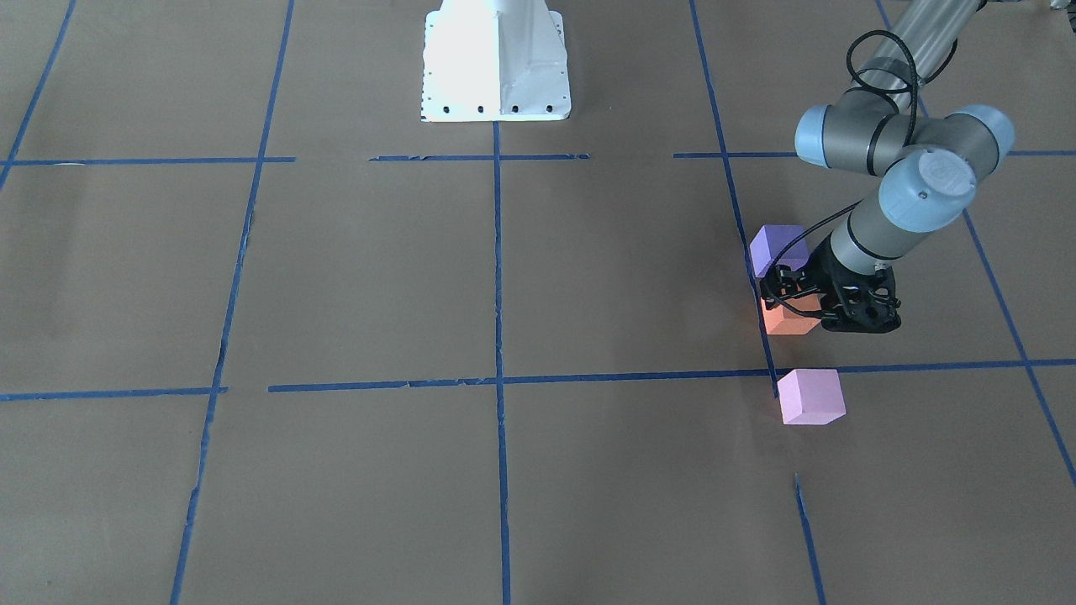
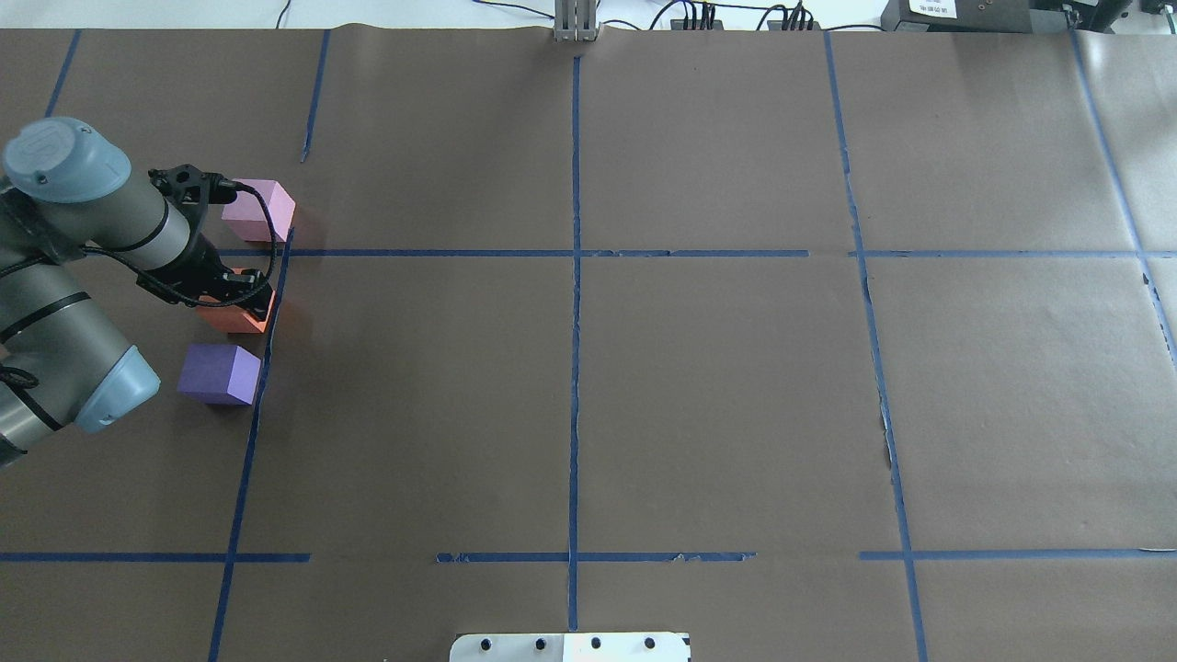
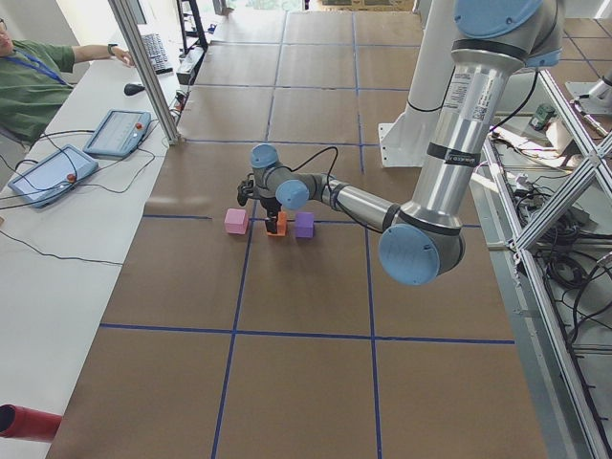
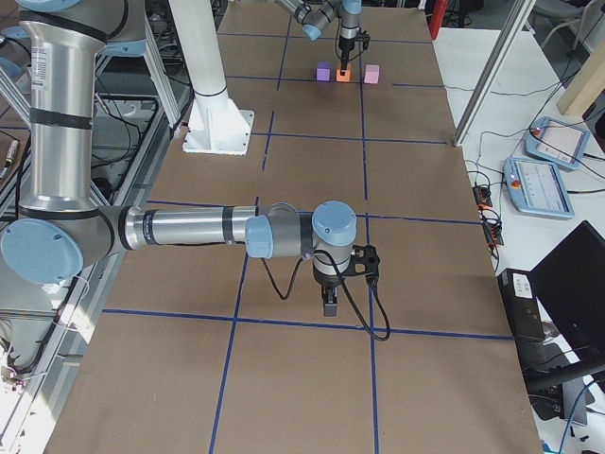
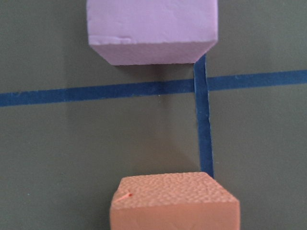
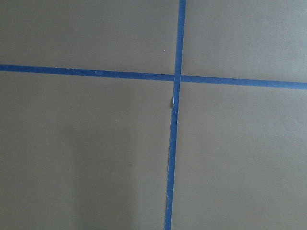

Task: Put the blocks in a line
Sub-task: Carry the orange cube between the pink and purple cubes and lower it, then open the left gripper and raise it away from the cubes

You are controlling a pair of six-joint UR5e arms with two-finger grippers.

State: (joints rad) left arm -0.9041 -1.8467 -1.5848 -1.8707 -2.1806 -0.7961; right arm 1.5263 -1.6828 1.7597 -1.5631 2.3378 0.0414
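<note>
Three matte, foam-like cubes are seen in a spaced row along a blue tape line [image 2: 246, 432] at the table's [image 2: 717, 386] left end: orange block [image 2: 234, 317] between purple block [image 2: 219, 374] and pink block [image 2: 259, 211]. The left gripper [image 2: 241, 296] is poised on the orange one, the right gripper [image 4: 328, 303] well apart; both are open.

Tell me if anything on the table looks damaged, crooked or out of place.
Nothing serious. The orange block, purple block and pink block sit upright and apart, roughly in a row beside a tape line. Only the blue tape looks worn: it is ragged in places, and some lines have gaps.
</note>
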